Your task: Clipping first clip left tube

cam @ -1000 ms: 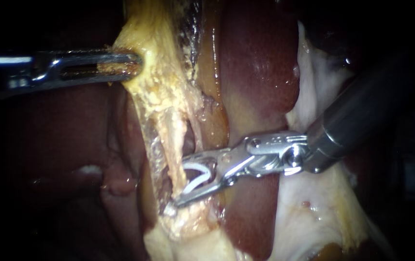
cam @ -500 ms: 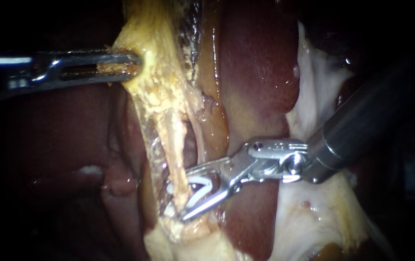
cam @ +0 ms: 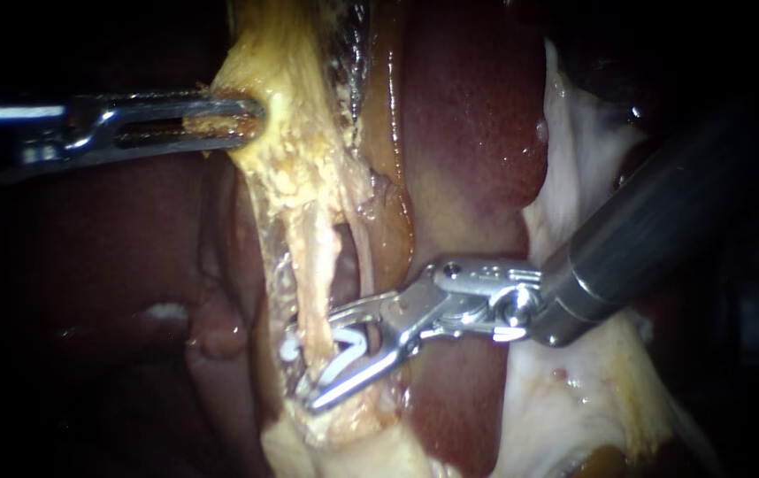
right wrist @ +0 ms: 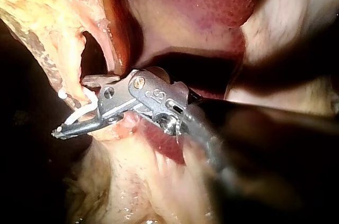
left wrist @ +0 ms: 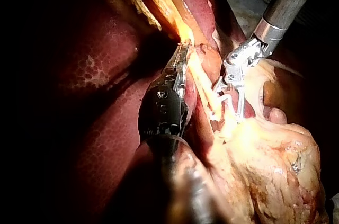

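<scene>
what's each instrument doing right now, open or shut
Left instrument: shut on yellow tissue.
Right instrument: holds an open clip astride the left tube.

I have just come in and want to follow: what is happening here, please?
The left instrument grips the yellowish tissue, its jaws shut on it. The right instrument carries an open white clip in its jaws and holds it astride the left tube; part of the clip shows on each side of the tube. The clip is not yet closed. Dark red liver lies behind.
</scene>
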Controlling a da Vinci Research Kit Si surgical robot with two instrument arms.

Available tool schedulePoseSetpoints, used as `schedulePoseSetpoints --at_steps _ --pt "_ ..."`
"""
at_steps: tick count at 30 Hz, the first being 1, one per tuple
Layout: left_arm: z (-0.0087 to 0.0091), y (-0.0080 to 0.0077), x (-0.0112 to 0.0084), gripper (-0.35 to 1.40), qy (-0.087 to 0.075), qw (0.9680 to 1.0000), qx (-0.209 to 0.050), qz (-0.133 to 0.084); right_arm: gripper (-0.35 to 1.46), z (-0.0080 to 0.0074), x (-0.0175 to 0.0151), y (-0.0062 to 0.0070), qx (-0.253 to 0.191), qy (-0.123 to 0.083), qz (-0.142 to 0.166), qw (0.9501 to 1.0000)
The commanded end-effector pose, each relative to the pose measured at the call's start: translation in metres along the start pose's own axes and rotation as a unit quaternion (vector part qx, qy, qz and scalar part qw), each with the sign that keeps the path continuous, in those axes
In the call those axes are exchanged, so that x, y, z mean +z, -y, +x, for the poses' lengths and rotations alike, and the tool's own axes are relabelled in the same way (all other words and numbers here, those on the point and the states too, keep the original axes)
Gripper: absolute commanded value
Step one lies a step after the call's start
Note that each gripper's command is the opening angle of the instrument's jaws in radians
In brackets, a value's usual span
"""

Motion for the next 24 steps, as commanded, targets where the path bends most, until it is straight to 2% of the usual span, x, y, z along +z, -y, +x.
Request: schedulePoseSetpoints --at_steps 1,7,15,20,24 --pt "0.0000 0.0000 0.0000 -0.35 0.000 1.0000 0.000 0.000 0.56 0.0000 0.0000 0.0000 0.000 0.000 -0.001 1.0000" --pt "0.0000 -0.0002 0.0001 -0.35 0.000 1.0000 0.000 0.000 0.55 -0.0005 0.0005 -0.0001 -0.003 0.001 0.011 0.9999" --pt "0.0002 -0.0004 0.0004 -0.35 0.000 1.0000 0.000 -0.001 0.55 -0.0013 0.0009 0.0005 -0.006 0.001 0.039 0.9992" --pt "0.0003 -0.0005 0.0006 -0.35 0.001 1.0000 0.001 -0.002 0.53 -0.0013 0.0013 0.0003 -0.004 0.000 0.041 0.9992" --pt "0.0004 -0.0004 0.0007 -0.35 0.001 1.0000 0.001 -0.001 0.52 -0.0012 0.0014 -0.0001 0.002 -0.003 0.031 0.9995"
